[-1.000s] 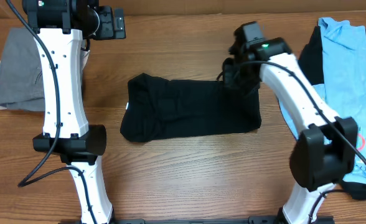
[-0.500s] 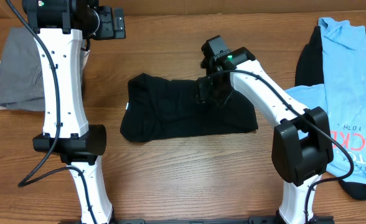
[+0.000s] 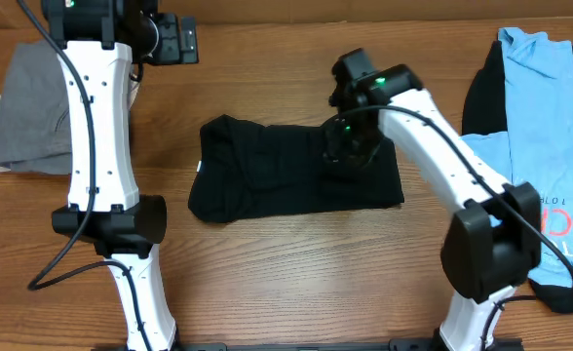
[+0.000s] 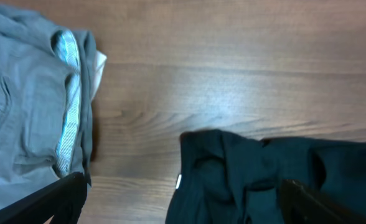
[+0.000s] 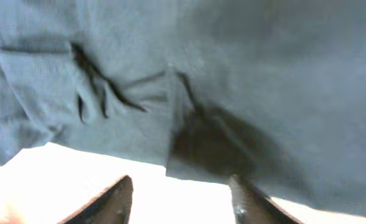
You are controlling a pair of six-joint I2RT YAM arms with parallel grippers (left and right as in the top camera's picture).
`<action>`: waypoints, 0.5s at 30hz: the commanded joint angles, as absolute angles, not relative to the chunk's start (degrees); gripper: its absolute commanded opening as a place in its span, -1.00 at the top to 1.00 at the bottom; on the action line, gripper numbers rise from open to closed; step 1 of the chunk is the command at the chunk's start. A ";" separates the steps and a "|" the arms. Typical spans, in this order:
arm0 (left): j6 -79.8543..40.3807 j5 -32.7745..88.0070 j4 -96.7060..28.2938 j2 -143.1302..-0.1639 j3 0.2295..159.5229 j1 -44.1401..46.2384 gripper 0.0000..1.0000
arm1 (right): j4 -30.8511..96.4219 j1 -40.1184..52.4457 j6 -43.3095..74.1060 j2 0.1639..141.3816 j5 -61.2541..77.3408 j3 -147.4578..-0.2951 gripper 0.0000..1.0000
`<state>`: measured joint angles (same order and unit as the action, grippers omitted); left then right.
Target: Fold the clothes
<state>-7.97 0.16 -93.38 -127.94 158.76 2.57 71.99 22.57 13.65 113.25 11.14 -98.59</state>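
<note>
The black T-shirt (image 3: 286, 180) lies folded into a rough rectangle at the table's middle. In the left wrist view the black T-shirt (image 4: 264, 177) shows its small white neck label (image 4: 178, 181). My right gripper (image 3: 349, 146) hovers over the shirt's upper right part. In the right wrist view it (image 5: 180, 202) is open and empty just above the shirt's cloth (image 5: 233, 81). My left gripper (image 3: 174, 37) is raised at the far left, apart from the shirt. In its wrist view it (image 4: 183, 205) is open wide and empty. A light-blue printed T-shirt (image 3: 540, 107) lies at the right.
A grey folded garment with pale lining (image 3: 33, 107) lies at the far left, also in the left wrist view (image 4: 27, 106). Another black garment (image 3: 481, 88) lies under the light-blue shirt at the right edge. Bare wood surrounds the black shirt.
My right gripper moved left from the shirt's right edge over the cloth, then shifted slightly back right. The shirt's right edge sits slightly farther in. The left arm has not moved.
</note>
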 commanded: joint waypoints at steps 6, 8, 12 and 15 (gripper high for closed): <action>-7.27 -0.62 -90.70 -127.22 150.78 2.26 -1.00 | 65.25 22.92 15.33 111.59 10.26 -88.29 0.83; -7.27 -0.62 -90.21 -127.22 150.04 2.26 -1.00 | 62.74 23.09 15.31 111.59 11.90 -85.10 0.88; -7.27 -0.62 -89.25 -127.22 150.04 2.26 -1.00 | 59.37 23.70 15.31 111.59 15.68 -79.96 0.92; -7.27 -0.62 -88.68 -127.22 150.04 2.26 -1.00 | 59.02 24.36 15.31 111.57 15.77 -79.33 0.92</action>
